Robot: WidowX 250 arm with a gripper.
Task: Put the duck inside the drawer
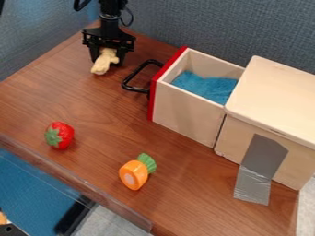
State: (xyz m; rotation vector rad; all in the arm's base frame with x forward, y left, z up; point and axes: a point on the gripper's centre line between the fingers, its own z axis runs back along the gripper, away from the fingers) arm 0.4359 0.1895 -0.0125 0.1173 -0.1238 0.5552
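Single fixed camera view. Tabletop [92, 110] is seen from above at a steep slant, facing the blue-grey partition [203, 23] behind it. Table set diagonally in frame; its near edge, with the clear strip [73, 182], is caught lower left. Mid-close range: most of the frame is taken up by the work surface. Open drawer [184, 110] is looked into from above; cabinet [277, 97] is cropped at right.
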